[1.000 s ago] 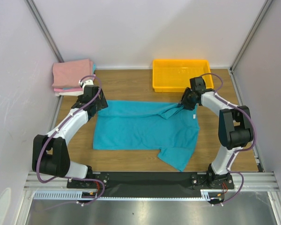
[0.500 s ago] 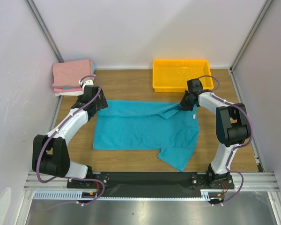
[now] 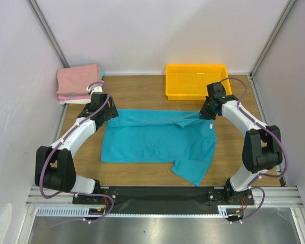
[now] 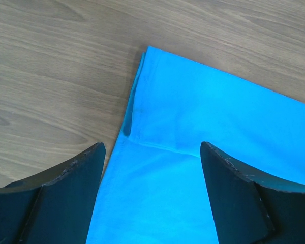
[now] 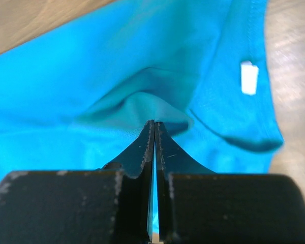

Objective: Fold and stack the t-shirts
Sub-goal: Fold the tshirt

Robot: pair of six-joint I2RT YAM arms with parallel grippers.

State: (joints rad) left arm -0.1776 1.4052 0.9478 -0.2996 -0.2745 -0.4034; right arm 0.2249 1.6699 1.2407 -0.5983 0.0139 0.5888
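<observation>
The teal-blue t-shirt (image 3: pixel 157 142) lies spread on the wooden table (image 3: pixel 142 91), in the middle between my two arms. Nearest me, one short sleeve (image 3: pixel 193 170) points toward the arm bases as a soft, flat flap. Beyond it the body is a broad, smooth rectangle of matte knit cloth. Its far edge is doubled over into a long, narrow fold.

The left gripper (image 3: pixel 107 113) stands over the far left corner of the shirt. From its wrist camera I see that corner crisp and pointed against the pale wood grain. The dark, scuffed fingers (image 4: pixel 66 188) are spread wide on either side of it and grasp nothing. I cannot tell whether they touch the cloth.

At the far right, the right gripper (image 5: pixel 153 124) has its two black jaws pressed flat together. Their tips nip a small raised ridge of cloth by the neck opening, and the fabric bunches into a soft tent there. The white neck label (image 5: pixel 249 77), a stiff little rectangle, sits just beside it.

Farther back, apart from the shirt, is the yellow plastic tray (image 3: pixel 169 86), hard-walled and rectangular. In the far left corner is a pile of folded t-shirts (image 3: pixel 79 80), pink rectangles with white at the bottom.
</observation>
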